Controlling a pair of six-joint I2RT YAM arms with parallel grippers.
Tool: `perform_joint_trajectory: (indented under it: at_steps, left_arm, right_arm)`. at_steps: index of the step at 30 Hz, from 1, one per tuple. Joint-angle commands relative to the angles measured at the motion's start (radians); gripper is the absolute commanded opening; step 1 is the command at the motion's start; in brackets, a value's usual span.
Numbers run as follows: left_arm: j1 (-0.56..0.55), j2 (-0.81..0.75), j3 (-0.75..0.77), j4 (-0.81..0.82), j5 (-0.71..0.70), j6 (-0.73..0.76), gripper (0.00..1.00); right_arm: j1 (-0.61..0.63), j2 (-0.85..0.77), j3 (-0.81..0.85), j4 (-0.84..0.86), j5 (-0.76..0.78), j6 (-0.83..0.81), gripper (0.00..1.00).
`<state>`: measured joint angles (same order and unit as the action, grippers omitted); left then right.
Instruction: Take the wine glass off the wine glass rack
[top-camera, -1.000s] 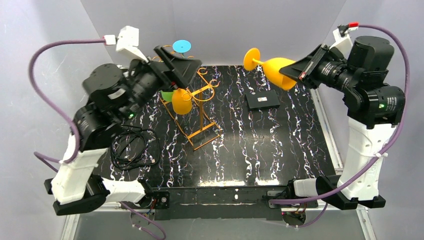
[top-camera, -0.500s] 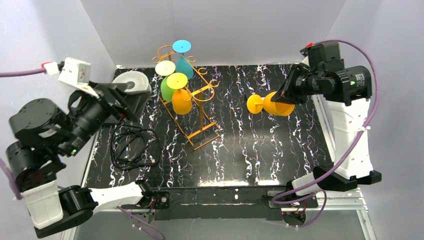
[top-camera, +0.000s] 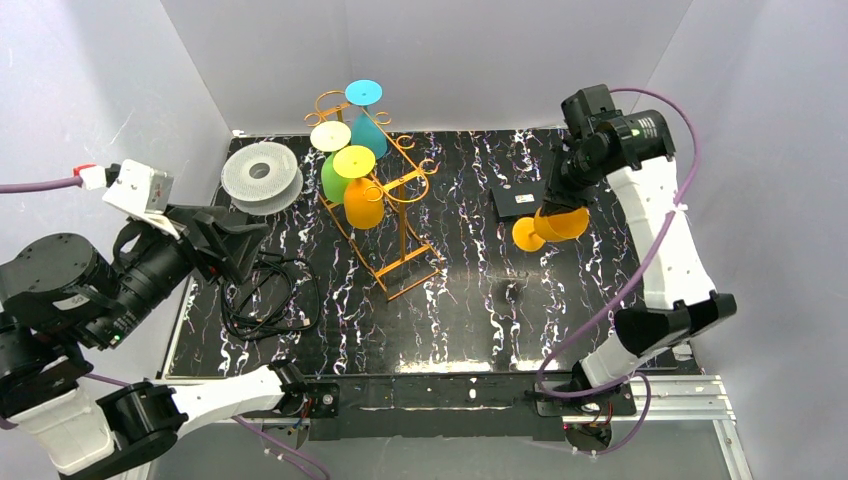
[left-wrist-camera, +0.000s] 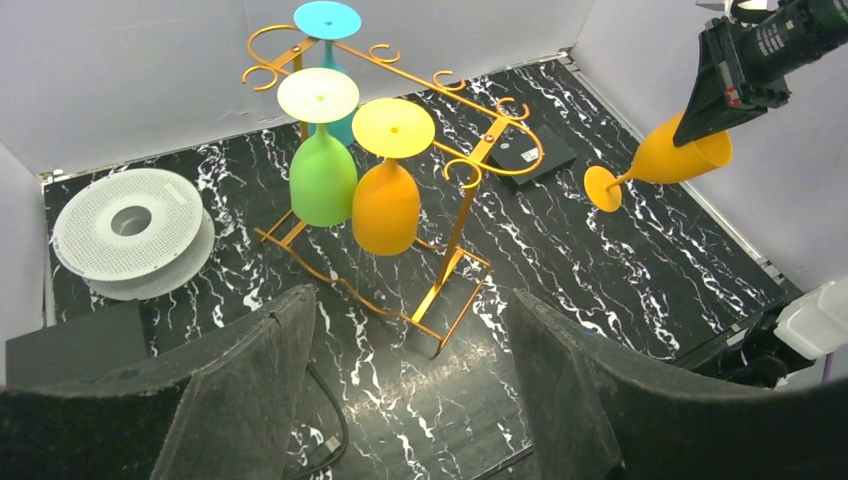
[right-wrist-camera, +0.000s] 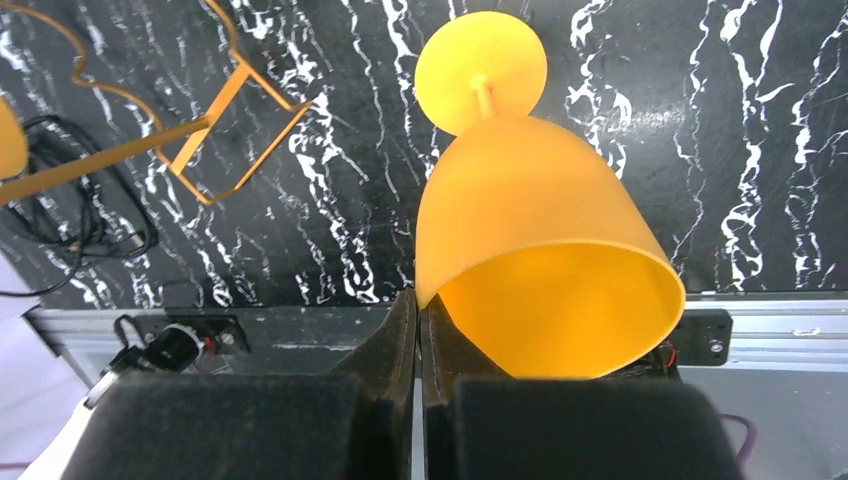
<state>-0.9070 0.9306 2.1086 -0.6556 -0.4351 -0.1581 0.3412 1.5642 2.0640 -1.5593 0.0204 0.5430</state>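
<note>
The orange-gold wire wine glass rack (top-camera: 400, 225) stands at the back left of the black marbled table. Three glasses hang upside down on it: teal (top-camera: 367, 128), green with a white foot (top-camera: 333, 178), orange with a yellow foot (top-camera: 362, 203). My right gripper (top-camera: 557, 195) is shut on the rim of another orange wine glass (top-camera: 548, 227), held tilted low over the right of the table, foot pointing left. The right wrist view shows the rim pinched between my fingers (right-wrist-camera: 418, 310). My left gripper (left-wrist-camera: 410, 310) is open and empty, well left of the rack (left-wrist-camera: 470, 170).
A white filament spool (top-camera: 260, 175) lies at the back left. A black cable (top-camera: 265, 295) coils on the table near my left gripper. A flat black box (top-camera: 525, 202) lies just behind the held glass. Grey walls close in the back and sides.
My right arm swung in and lowered the orange glass from high at the back right to low over the table. My left arm drew back from the rack to the near left.
</note>
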Motion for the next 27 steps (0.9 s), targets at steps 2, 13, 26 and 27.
perform_joint_trajectory:
  at_steps: [2, 13, 26, 27]
  left_arm:
    - [0.003, -0.037, 0.013, -0.060, -0.058, 0.016, 0.69]
    - [0.003, -0.016, 0.024, -0.328, -0.046, -0.003, 0.79]
    - [0.003, -0.023, -0.210, -0.273, -0.065, 0.031, 0.90]
    - [0.002, -0.022, -0.225, -0.265, -0.069, 0.035, 0.91]
  right_arm:
    - [-0.011, 0.067, 0.017, -0.033, 0.054, -0.057, 0.01]
    - [-0.060, 0.191, -0.001, -0.032, 0.073, -0.088, 0.01]
    - [-0.094, 0.366, 0.085, -0.030, 0.032, -0.090, 0.01]
    - [-0.095, 0.383, 0.090, -0.033, 0.034, -0.091, 0.01]
